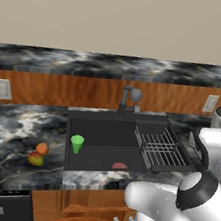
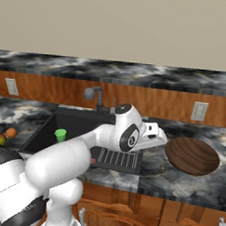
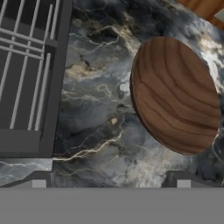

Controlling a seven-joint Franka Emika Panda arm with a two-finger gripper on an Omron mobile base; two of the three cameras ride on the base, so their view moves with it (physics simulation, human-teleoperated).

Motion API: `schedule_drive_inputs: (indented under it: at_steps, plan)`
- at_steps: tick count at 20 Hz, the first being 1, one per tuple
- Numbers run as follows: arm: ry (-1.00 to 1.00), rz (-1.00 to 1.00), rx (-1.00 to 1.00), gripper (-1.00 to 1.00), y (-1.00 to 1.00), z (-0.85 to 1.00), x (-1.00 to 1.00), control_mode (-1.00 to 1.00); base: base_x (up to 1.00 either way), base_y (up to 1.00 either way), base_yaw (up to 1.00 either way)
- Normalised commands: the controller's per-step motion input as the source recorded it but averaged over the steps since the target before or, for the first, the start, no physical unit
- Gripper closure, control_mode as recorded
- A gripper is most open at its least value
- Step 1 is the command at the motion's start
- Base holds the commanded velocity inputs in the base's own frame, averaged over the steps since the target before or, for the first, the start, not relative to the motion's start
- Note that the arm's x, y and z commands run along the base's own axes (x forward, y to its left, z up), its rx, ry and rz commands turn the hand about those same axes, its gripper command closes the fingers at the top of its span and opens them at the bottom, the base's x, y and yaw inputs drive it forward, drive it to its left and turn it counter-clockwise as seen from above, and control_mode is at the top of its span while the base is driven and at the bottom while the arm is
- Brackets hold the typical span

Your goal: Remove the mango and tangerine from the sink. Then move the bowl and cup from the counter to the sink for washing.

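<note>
- the fingers (image 3: 111,179) stood spread wide with nothing between them, hovering over the marbled surface (image 3: 96,109) just beside the bowl (image 3: 177,96), likely lining up for its rim.
- the cup (image 1: 77,143) stood upright in the sink (image 1: 106,132), already delivered.
- the mango (image 1: 35,159) and tangerine (image 1: 42,148) rested touching on the surface left of the sink, apparently cleared out.

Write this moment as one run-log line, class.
fruit: mango, tangerine on counter | cup in sink | bowl on counter | gripper open, near bowl
</note>
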Motion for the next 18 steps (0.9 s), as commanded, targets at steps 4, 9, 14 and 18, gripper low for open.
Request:
schedule_drive_inputs:
  at_steps: [4, 9, 14, 18]
  plan:
    - [0.05, 0.00, 0.00, -1.00, -0.20, -0.04, 0.07, -1.00, 0.00, 0.00, 0.00]
    - [-0.02, 0.00, 0.00, -1.00, -0.15, -0.04, 0.06, -1.00, 0.00, 0.00, 0.00]
    - [0.00, 0.00, 0.00, -1.00, -0.08, -0.11, 0.17, -1.00, 0.00, 0.00, 0.00]
    - [0.00, 0.00, 0.00, -1.00, -0.07, -0.16, 0.13, -1.00, 0.00, 0.00, 0.00]
